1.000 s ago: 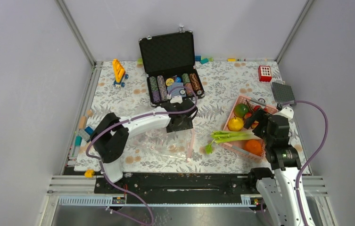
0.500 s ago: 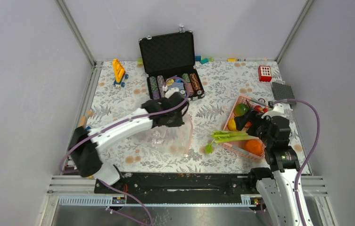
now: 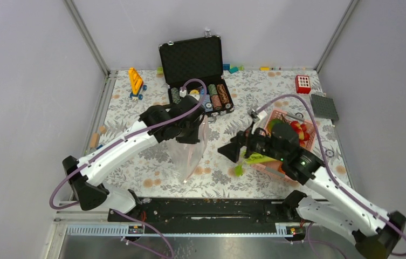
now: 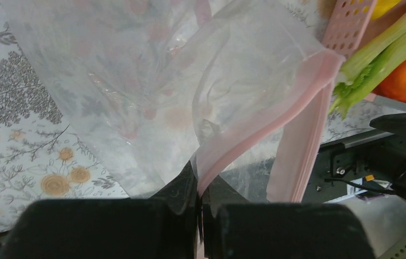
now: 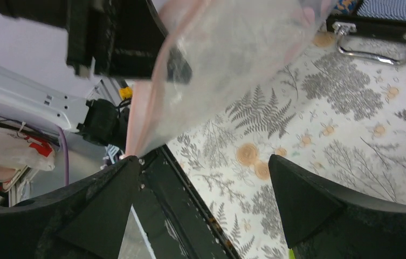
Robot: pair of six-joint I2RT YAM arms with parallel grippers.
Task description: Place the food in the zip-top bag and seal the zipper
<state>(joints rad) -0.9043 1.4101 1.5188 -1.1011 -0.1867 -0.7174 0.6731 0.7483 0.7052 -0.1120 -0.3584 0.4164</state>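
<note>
Clear zip-top bag (image 3: pixel 186 152) aloft, pink zipper (image 4: pixel 265 122) unsealed.

Bag (image 3: pixel 187 152) clear w/ pink zipper (image 4: pixel 260 127); tablecloth (image 3: pixel 276 86) white, grey ferns + orange flowers; celery (image 4: pixel 376 51) pale green; basket (image 4: pixel 346 21) pink.

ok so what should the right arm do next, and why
Probably ease the right gripper forward to pinch the free lip of the zip-top bag. The left gripper is shut on one lip, holding it up; the right is open, empty and facing it.
</note>
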